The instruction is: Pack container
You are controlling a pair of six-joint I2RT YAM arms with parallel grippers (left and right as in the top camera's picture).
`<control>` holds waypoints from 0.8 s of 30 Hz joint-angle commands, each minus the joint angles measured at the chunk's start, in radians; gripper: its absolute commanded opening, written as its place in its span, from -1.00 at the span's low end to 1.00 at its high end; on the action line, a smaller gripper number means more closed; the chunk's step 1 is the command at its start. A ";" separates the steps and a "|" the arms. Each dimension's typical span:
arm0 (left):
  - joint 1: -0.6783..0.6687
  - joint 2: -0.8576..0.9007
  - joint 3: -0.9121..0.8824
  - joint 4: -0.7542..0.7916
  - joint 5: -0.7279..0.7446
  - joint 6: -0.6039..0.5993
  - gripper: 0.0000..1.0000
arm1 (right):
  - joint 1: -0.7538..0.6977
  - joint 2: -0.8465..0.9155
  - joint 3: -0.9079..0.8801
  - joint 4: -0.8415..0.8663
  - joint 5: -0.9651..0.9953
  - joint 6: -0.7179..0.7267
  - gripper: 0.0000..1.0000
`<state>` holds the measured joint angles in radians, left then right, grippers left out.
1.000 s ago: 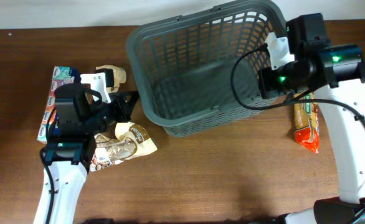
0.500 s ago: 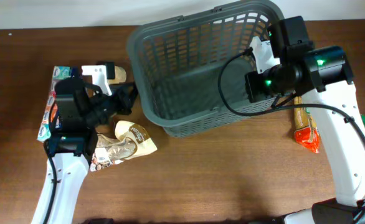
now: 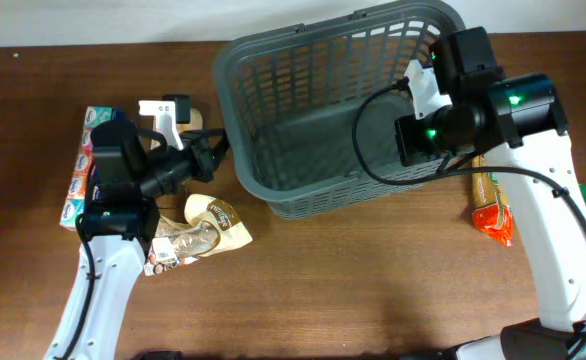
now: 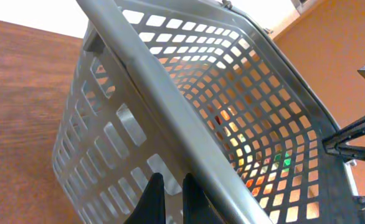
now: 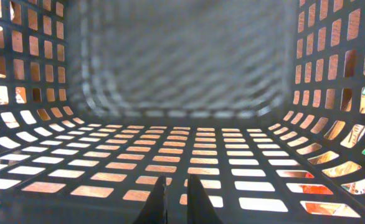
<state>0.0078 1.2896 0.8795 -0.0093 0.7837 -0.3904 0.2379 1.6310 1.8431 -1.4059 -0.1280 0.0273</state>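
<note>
Container (image 3: 303, 200) rim just beside left end effector (image 4: 172, 186), right end effector (image 5: 174, 186) inside

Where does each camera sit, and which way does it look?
Overhead: above the table, facing down at the basket, snack packets, left arm and right arm.
Left wrist: on the left arm, facing the basket's outer wall; the left gripper pokes in below.
Right wrist: on the right arm, looking inside the basket; the right gripper shows below.
Shared: all see the basket.
</note>
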 commanded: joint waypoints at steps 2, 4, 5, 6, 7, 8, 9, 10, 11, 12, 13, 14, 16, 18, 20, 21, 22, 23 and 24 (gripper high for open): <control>-0.002 0.021 0.018 0.039 0.039 -0.006 -0.96 | 0.011 -0.001 -0.038 -0.008 0.009 0.020 -0.92; 0.002 0.023 0.018 0.048 0.035 -0.006 -0.97 | 0.011 -0.001 -0.056 -0.008 0.008 0.034 -0.92; 0.007 0.023 0.018 0.053 0.032 -0.006 -0.97 | 0.011 -0.001 -0.068 -0.008 0.005 0.034 -0.92; 0.011 0.023 0.018 0.058 0.031 -0.006 -0.97 | 0.012 -0.001 -0.076 -0.008 0.005 0.034 -0.92; 0.017 0.023 0.018 0.064 0.032 -0.006 -0.97 | 0.012 -0.001 -0.085 -0.006 0.005 0.034 -0.92; 0.025 0.023 0.019 0.068 0.032 -0.006 -0.97 | 0.012 -0.001 -0.091 -0.003 0.005 0.034 -0.92; 0.034 0.023 0.019 0.070 0.031 -0.006 -0.96 | 0.012 -0.001 -0.094 0.000 0.005 0.034 -0.92; 0.040 0.023 0.019 0.070 0.031 -0.006 -0.96 | 0.012 -0.001 -0.094 0.001 0.005 0.034 -0.92; 0.047 0.023 0.019 0.070 0.032 -0.006 -0.96 | 0.012 -0.001 -0.094 0.003 0.005 0.034 -0.92; 0.054 0.023 0.019 0.070 0.032 -0.006 -0.96 | 0.012 -0.001 -0.094 0.008 0.006 0.034 -0.92; 0.059 0.023 0.019 0.070 0.033 -0.006 -0.97 | 0.011 -0.001 -0.094 0.013 0.006 0.034 -0.92; 0.062 0.023 0.019 0.070 0.036 -0.006 -0.96 | 0.011 -0.001 -0.094 0.020 0.006 0.034 -0.92; 0.063 0.023 0.019 0.069 0.036 -0.006 -0.96 | 0.011 -0.001 -0.094 0.045 0.006 0.034 -0.85; 0.063 0.023 0.019 0.069 0.037 -0.006 -0.95 | 0.011 -0.001 -0.094 0.098 0.008 0.028 0.98; 0.063 0.023 0.019 0.069 0.051 -0.006 -0.73 | 0.011 -0.001 -0.094 0.142 0.009 0.001 0.98; 0.063 0.023 0.019 0.069 0.062 -0.006 -0.72 | 0.010 -0.001 -0.093 0.159 0.010 -0.009 0.98; 0.063 0.023 0.019 0.069 0.075 -0.006 -0.71 | 0.010 -0.001 -0.093 0.180 0.010 -0.021 0.98; 0.063 0.023 0.019 0.069 0.099 -0.006 -0.72 | 0.008 -0.001 -0.093 0.193 0.013 -0.027 0.98; 0.063 0.023 0.019 0.066 0.127 -0.006 -0.73 | 0.003 -0.001 -0.093 0.210 0.026 -0.027 0.98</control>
<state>0.0669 1.3037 0.8795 0.0563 0.8219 -0.3939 0.2394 1.6310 1.7546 -1.2232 -0.1276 0.0261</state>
